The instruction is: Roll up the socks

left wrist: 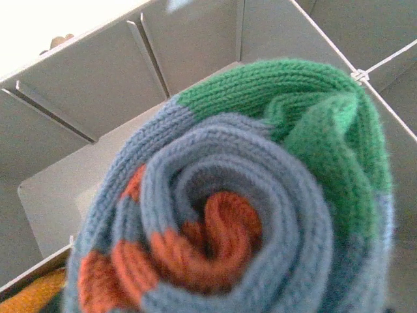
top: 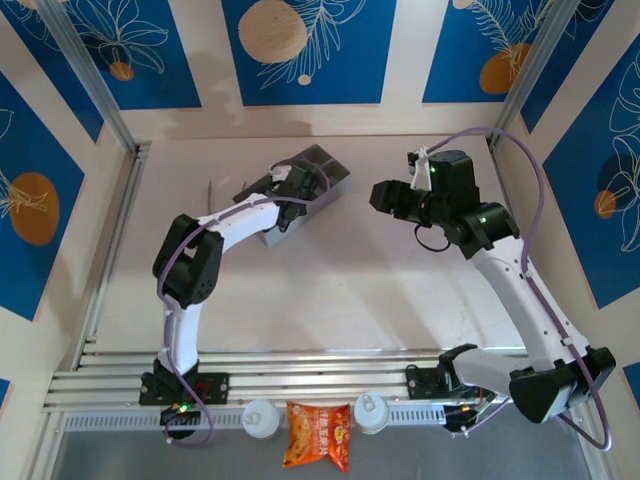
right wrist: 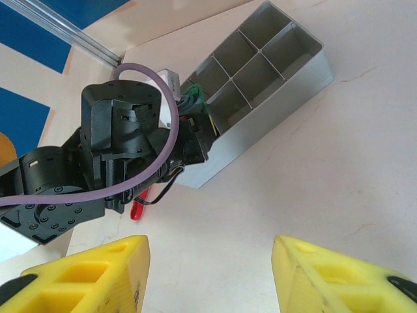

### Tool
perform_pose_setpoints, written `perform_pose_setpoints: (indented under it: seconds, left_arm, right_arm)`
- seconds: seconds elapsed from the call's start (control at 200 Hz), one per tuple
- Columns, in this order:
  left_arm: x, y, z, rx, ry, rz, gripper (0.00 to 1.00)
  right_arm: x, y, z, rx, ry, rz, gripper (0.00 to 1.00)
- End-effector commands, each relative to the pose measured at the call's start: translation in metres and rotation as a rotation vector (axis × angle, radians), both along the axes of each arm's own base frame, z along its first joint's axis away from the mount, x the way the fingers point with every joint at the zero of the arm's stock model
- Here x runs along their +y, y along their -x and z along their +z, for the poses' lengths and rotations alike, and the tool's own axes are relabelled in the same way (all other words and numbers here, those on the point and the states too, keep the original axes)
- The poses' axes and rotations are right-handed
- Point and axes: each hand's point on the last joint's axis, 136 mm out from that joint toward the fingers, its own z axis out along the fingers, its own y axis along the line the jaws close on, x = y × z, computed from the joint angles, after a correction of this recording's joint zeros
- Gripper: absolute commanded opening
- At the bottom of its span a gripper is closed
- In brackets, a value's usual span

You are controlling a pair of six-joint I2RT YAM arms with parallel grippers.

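The socks [left wrist: 260,195] are wound into a tight roll of grey-blue knit with a green toe on the outside and an orange cuff at the core. The roll sits right in front of the left wrist camera, above the grey compartment tray [left wrist: 98,85]. A mustard-coloured bit of knit [left wrist: 32,293] shows at the bottom left. My left gripper [top: 300,185] hangs over the tray [top: 275,237], its fingers hidden by the roll. In the right wrist view a green sliver of sock [right wrist: 194,92] shows at the left gripper [right wrist: 195,111]. My right gripper [right wrist: 208,261] stands open over bare table, right of the tray [right wrist: 260,124].
A snack packet [top: 318,435] and two white caps [top: 260,418] lie at the near edge between the arm bases. A small red object [right wrist: 138,210] lies on the table under the left wrist. Patterned walls and aluminium rails bound the table.
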Motion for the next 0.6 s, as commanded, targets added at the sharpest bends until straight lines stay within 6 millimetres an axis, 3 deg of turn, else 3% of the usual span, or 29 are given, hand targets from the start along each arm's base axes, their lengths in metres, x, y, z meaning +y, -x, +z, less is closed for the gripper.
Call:
perform_pose_setpoints:
  seconds: [0.0, 0.16, 0.22, 0.48, 0.595]
  left_arm:
    - [0.002, 0.014, 0.003, 0.037, 0.018, -0.014, 0.47]
    - [0.002, 0.023, 0.027, 0.051, 0.055, -0.014, 0.78]
    - [0.001, 0.025, 0.032, 0.067, 0.068, -0.027, 0.85]
    - [0.003, 0.032, 0.057, 0.129, 0.148, -0.015, 0.91]
    - [0.010, 0.031, 0.083, 0.116, 0.227, 0.018, 0.84]
  right_arm:
    - [0.000, 0.006, -0.004, 0.027, -0.021, 0.009, 0.52]
    - [0.002, 0.002, -0.004, 0.033, -0.038, 0.006, 0.52]
    - [0.003, 0.001, -0.004, 0.033, -0.044, 0.008, 0.52]
    - [0.004, -0.002, -0.003, 0.037, -0.053, 0.003, 0.51]
    - [0.002, -0.001, -0.003, 0.036, -0.046, -0.001, 0.51]
